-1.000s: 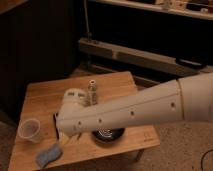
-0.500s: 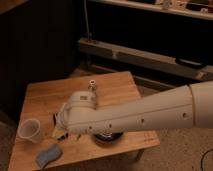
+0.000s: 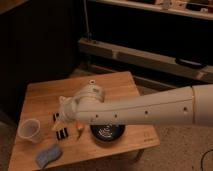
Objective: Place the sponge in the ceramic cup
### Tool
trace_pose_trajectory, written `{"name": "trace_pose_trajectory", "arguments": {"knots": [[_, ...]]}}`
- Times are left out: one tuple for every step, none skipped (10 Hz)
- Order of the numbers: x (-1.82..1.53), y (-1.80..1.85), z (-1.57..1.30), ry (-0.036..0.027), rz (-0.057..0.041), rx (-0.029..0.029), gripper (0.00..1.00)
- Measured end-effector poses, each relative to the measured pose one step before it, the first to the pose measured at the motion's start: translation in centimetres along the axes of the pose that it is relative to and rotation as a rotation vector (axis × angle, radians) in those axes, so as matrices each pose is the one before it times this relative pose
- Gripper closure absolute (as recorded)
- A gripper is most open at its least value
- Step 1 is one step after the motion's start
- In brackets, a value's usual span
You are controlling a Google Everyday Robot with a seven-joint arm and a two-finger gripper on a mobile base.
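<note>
The pale two-finger gripper (image 3: pixel 59 129) hangs at the lower left of the frame, over the wooden desk (image 3: pixel 125 87), on the end of the cream arm (image 3: pixel 145 112) that reaches in from the right edge; whether it is released or clenched I cannot tell, but the sponge is not in it.

Just below and left of the gripper lies the blue, oblong, soft sponge (image 3: pixel 47 155), flat on the desk near the bottom-left corner; just left of the gripper stands the pale, round, upright cup (image 3: pixel 29 130), apart from the sponge and, as far as shows, with nothing in it.

The step in hand looks like the reach for the sponge. To do it well, the gripper should come down square over the sponge's middle and close across its narrow side; foam gives, so squeeze firmly enough that it does not slip out. Lift clear of the cup's rim before moving across; the cup looks light and a knock could tip it. The sponge seems about as wide as the cup's mouth, so it may go in better end first, let go low.

Counted: one gripper; one sponge; one cup; one round black bowl (image 3: pixel 106 133) under the arm at lower centre; one small orange item (image 3: pixel 80 128) beside it, too small to name; one desk.
</note>
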Motion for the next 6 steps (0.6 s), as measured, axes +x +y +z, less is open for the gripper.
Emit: {"name": "trace_pose_trajectory", "arguments": {"knots": [[-0.246, -0.057, -0.009, -0.00249, -0.01823, -0.01122, 0.2], [-0.695, -0.481, -0.267, 0.00845, -0.0721, -0.02275, 0.2], [-0.381, -0.185, -0.08, 0.00938, -0.06857, -0.02876, 0.2], [0.113, -0.007, 0.018, 0.00735, -0.01824, -0.02007, 0.2], [0.56, 0.205, 0.22, 0.02136, -0.00854, -0.0203, 0.2], [0.222, 0.506, 0.456, 0.04184, -0.02478, -0.02618, 0.2]]}}
